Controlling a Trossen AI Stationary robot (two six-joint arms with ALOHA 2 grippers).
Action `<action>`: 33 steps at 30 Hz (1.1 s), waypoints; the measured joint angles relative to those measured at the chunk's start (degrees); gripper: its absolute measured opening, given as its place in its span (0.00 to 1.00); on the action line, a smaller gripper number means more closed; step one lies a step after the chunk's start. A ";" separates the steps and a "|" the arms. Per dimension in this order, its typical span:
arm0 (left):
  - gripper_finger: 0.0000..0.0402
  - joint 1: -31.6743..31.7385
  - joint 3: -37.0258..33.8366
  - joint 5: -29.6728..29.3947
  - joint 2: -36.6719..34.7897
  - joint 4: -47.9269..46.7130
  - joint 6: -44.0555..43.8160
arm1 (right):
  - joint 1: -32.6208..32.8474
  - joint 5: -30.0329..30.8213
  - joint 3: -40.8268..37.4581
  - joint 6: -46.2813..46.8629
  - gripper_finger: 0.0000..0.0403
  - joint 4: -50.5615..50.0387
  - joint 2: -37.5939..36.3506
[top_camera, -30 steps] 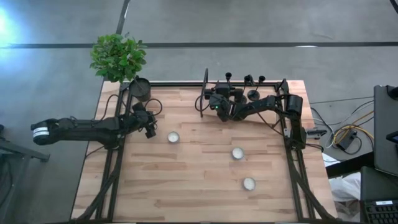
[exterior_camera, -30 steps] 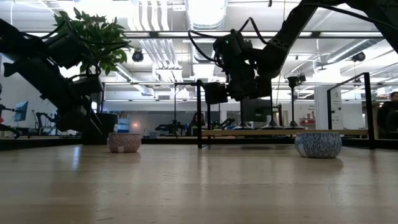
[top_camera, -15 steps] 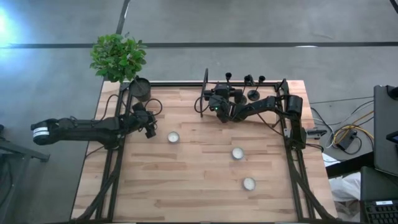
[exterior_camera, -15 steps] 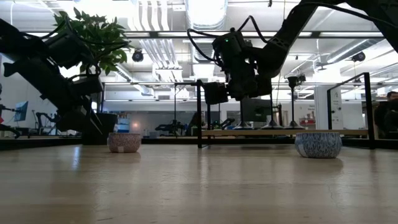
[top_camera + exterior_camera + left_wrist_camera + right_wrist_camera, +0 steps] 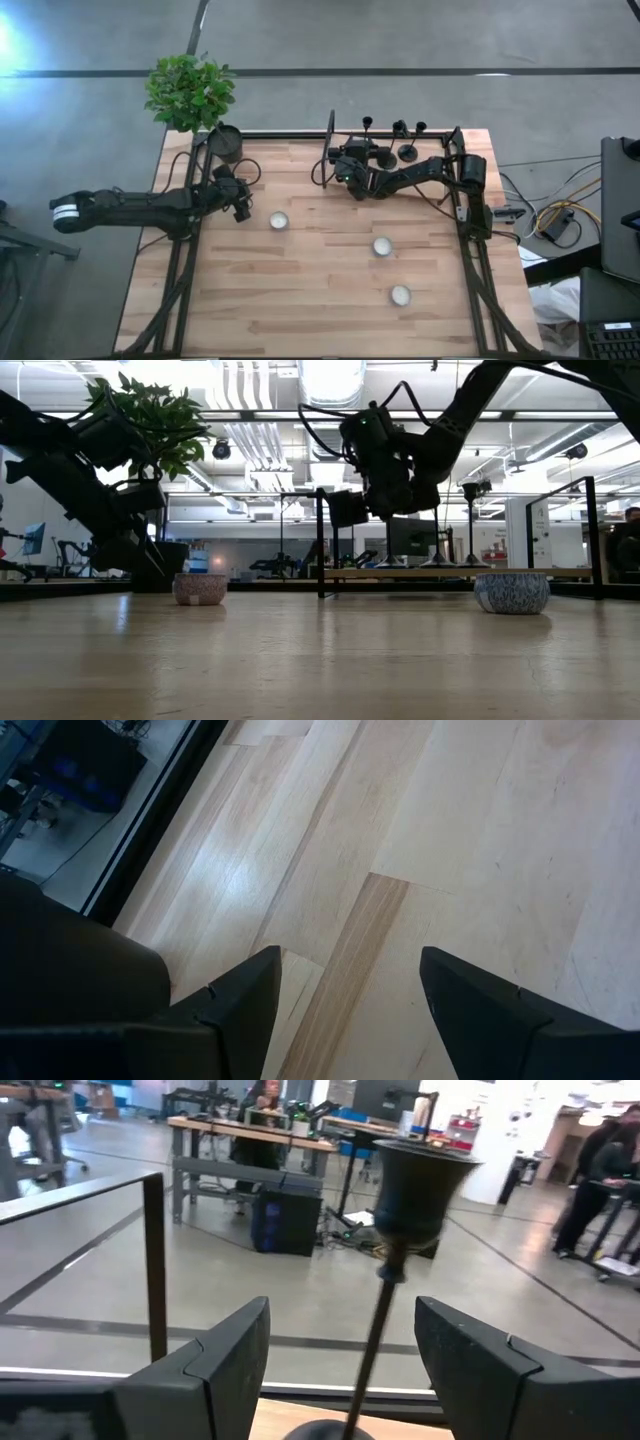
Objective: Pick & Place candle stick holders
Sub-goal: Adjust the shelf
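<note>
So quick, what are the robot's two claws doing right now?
Left gripper: open, holding nothing, over bare table.
Right gripper: open, a candle stick holder between its fingers, not gripped.

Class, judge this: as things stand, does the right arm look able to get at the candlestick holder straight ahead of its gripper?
Probably yes. The right gripper is open, and the candlestick holder stands upright ahead of the gap between its fingers, with nothing between them.

The dark right arm reaches from the table's right edge toward the far middle, its two-finger right gripper (image 5: pixel 352 160) raised, fingers spread apart. The dark left arm stretches in from the left, its left gripper (image 5: pixel 243 209) low, fingers (image 5: pixel 240 1005) parted, nothing between.
</note>
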 joint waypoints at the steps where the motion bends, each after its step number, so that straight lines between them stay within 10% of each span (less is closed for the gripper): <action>1: 0.61 0.00 0.00 -0.01 0.00 -0.02 0.00 | 0.27 0.76 0.00 0.00 0.59 -0.04 0.00; 21: 0.61 0.00 0.02 0.00 0.00 -0.02 0.00 | 10.49 9.17 -0.02 -6.81 0.54 -0.02 -1.50; 33: 0.61 0.01 0.02 -0.01 -0.01 -0.02 0.00 | 25.09 9.31 -4.80 -15.49 0.42 0.10 -19.43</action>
